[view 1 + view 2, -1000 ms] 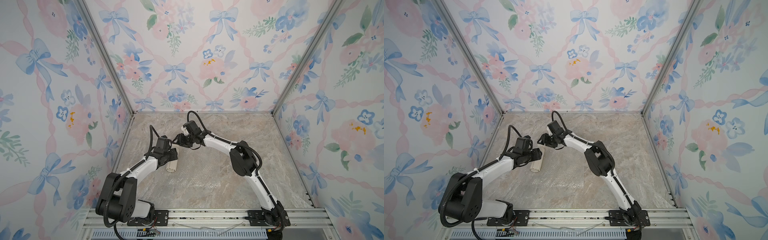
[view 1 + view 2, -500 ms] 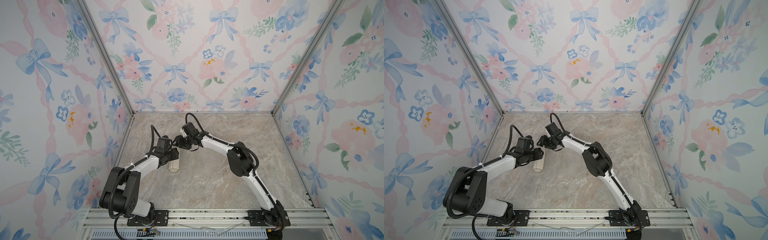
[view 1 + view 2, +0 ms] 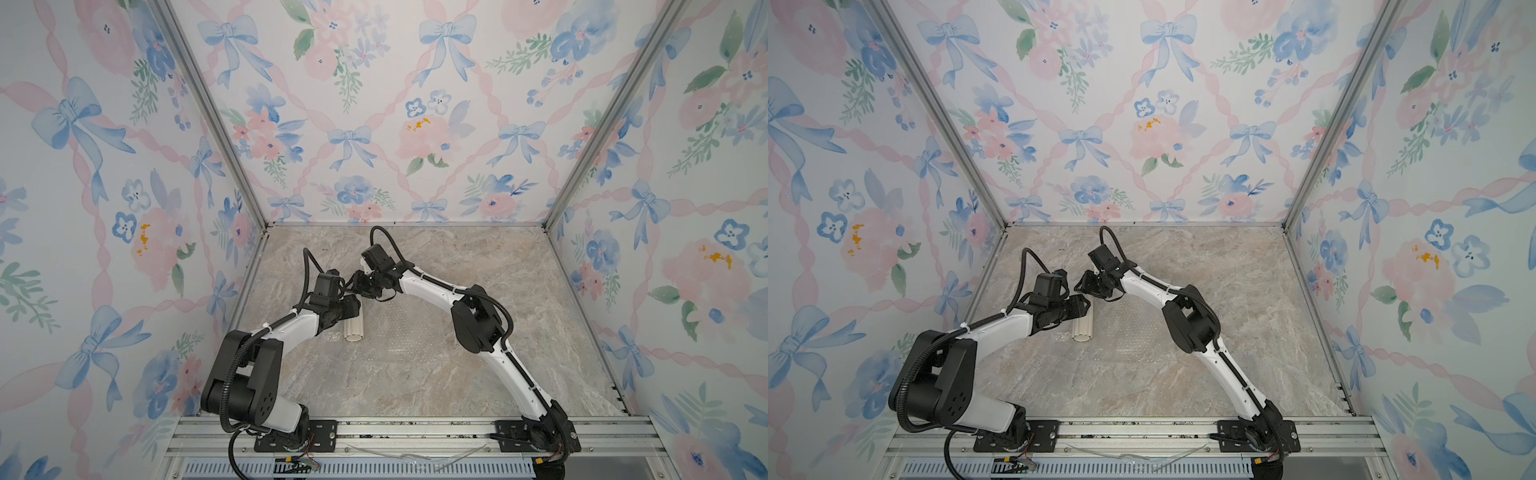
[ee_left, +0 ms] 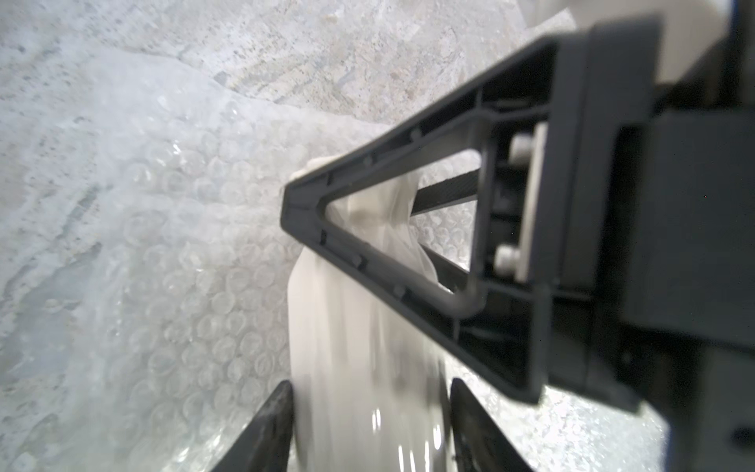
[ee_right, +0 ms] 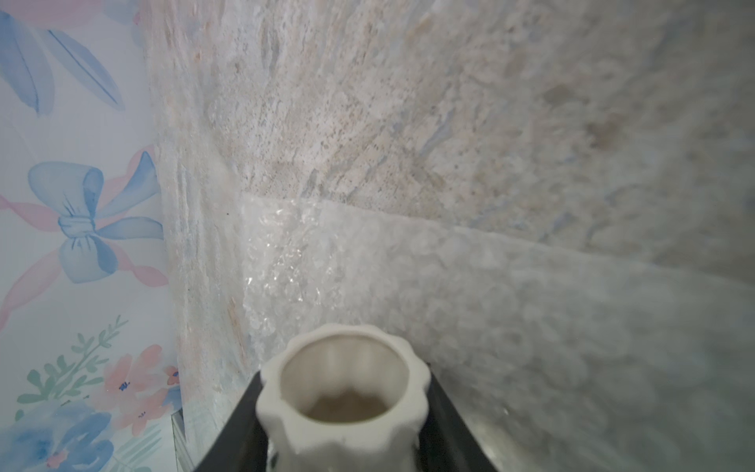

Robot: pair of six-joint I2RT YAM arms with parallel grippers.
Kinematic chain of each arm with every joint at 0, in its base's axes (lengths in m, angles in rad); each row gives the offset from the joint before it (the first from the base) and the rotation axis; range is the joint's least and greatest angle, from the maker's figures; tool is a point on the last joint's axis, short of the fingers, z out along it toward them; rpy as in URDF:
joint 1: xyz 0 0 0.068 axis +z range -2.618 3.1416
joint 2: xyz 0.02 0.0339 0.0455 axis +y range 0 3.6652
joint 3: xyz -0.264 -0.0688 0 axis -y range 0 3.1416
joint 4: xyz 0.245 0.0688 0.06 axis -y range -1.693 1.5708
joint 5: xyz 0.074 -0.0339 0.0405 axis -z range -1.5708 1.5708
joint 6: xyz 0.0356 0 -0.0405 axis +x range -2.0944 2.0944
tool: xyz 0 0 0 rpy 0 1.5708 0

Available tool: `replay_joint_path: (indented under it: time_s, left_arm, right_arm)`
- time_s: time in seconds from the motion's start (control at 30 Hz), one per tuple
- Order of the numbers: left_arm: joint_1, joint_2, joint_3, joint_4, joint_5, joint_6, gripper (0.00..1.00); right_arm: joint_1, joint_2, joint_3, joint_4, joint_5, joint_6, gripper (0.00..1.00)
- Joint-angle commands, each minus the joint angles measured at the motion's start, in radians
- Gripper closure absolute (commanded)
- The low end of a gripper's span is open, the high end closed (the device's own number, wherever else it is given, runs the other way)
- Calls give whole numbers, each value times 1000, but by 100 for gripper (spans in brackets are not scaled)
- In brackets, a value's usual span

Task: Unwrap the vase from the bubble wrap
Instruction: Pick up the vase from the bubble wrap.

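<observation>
Since the vase (image 3: 354, 328) sits bare and on its side at the left edge of the wrap (image 3: 399, 326), the unrolling looks done, and the step in hand is, I judge, taking the vase clear. Whether it rests on the wrap or hangs just above I cannot tell. The right gripper (image 5: 343, 374) is clamped on it, a finger flush against each side. The left gripper (image 4: 369, 386) straddles it too, fingers (image 4: 271, 425) close alongside; whether they press I cannot tell. The wrap lies spread nearly flat on the table (image 3: 498, 257), reaching rightward.

Next, one firm hold should carry the vase up and away, the other gripper letting go first, so the smooth ribs do not slip and the wrap is not dragged along.

Both top views give the wrap's spread and both grippers meeting at the vase, but hide the grips. Only the right wrist view shows the scalloped mouth and hollow inside. Only the left wrist view shows single bubbles and a right finger crossing the vase.
</observation>
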Motion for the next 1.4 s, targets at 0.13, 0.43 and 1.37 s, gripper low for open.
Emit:
replay_joint_path:
  time_s: [0.13,0.43,1.37]
  left_arm:
    - [-16,23,-2,-62,44,49,43]
    - [-7,-22,3,-60,89,39,41]
    - [43,-159,-9,-55,288,36,38]
  right_arm:
    - [16,-38,-38,-35,52,-199,89]
    - [11,-246,-383,346,54,-234,100]
    - [-7,-683,-989,941,345,-421,100]
